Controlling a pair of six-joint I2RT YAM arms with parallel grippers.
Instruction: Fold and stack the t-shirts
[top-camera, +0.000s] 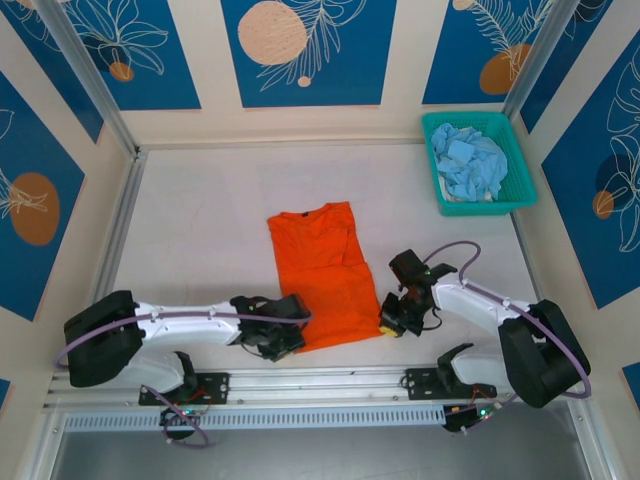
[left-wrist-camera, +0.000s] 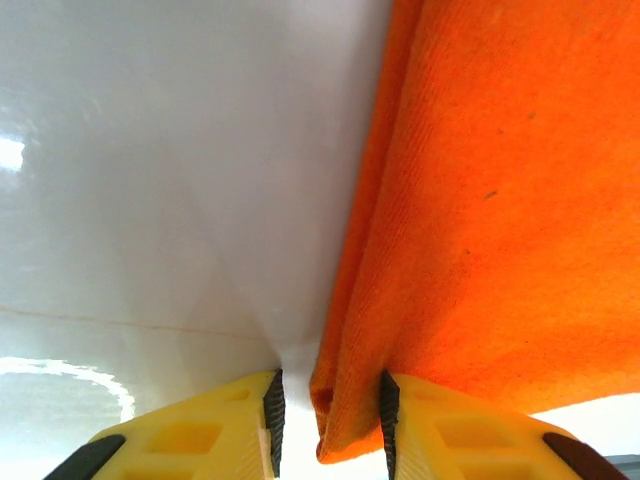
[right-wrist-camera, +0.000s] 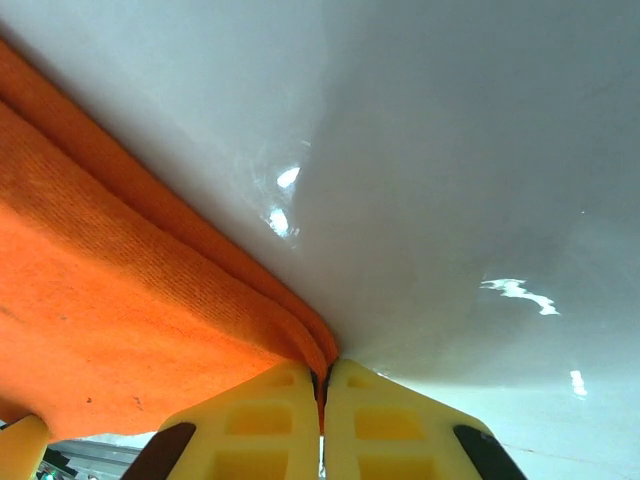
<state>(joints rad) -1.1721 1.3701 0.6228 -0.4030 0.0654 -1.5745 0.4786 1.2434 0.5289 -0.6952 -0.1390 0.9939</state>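
Pinching orange shirt hem

Lies on table middle, long axis near-to-far, collar far, hem near; right gripper pressed together on hem's right corner; left gripper spread around left corner; blue shirts in basket, far right.

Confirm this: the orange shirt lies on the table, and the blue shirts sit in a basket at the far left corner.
Not left: the top view shows the basket with the blue shirts at the far right corner. The rest holds.

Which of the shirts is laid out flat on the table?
The orange t-shirt; it lies flat with its sides folded in, while the pale blue t-shirts sit crumpled in the teal basket.
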